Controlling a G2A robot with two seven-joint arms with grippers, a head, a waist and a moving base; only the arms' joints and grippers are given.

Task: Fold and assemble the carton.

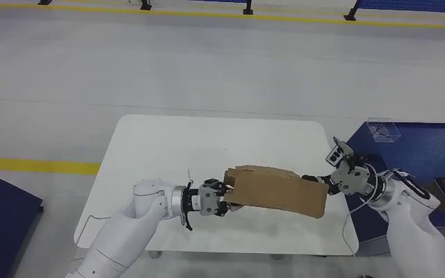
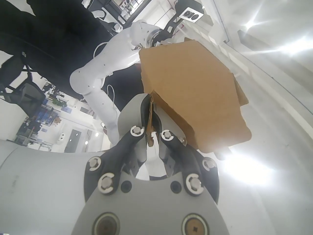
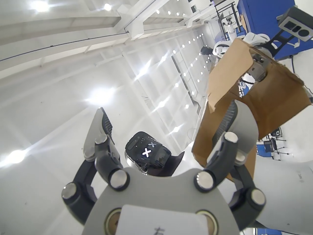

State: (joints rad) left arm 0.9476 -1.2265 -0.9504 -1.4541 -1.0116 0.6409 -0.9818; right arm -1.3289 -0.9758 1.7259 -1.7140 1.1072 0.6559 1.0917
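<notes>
Table [image 1: 174,139], seemingly beneath left hand's [image 2: 150,108] carton [image 2: 193,86].

Big indoor hall, robot lab: yellow floor line [image 1: 49,166], high ceiling lights [image 3: 39,5], blue partition [image 3: 259,13].

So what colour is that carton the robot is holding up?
The carton is plain brown cardboard; the top view shows it best.

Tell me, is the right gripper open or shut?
Open. The right gripper has its fingers wide apart; the carton lies beside one finger, not clamped between them.
</notes>
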